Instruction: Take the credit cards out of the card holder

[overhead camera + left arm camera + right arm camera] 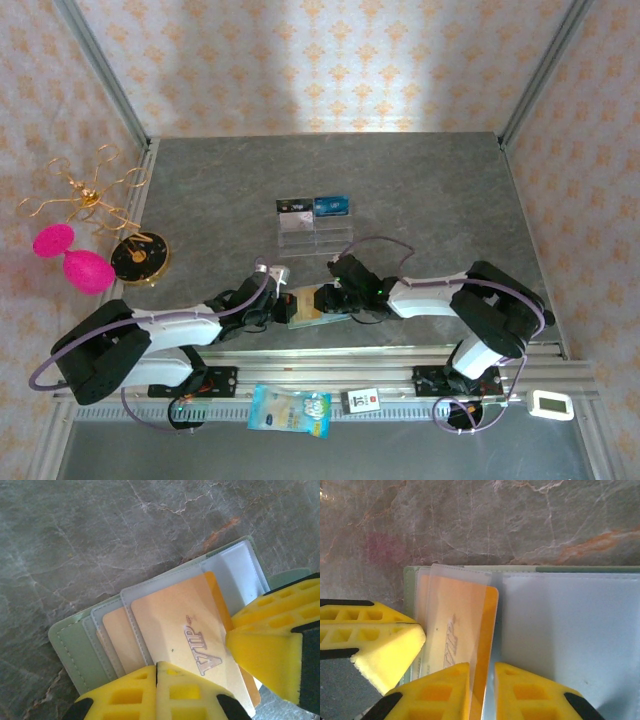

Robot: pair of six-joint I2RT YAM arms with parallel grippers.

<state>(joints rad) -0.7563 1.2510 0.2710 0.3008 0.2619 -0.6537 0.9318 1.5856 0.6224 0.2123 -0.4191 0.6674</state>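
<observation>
The sage-green folding card holder [70, 647] lies open on the grey marbled surface [100, 540] between the arms; a gold plastic credit card [175, 620] marked VIP juts from its clear pocket; the left end effector [156, 677] is closed pad to pad over that card; the right end effector [481, 675] stands slightly parted, straddling the card's edge.

Left arm [180, 325] and right arm [430, 293] meet mid-frame; left gripper [156, 672] is clamped tight, right gripper [481, 677] slightly parted.
</observation>
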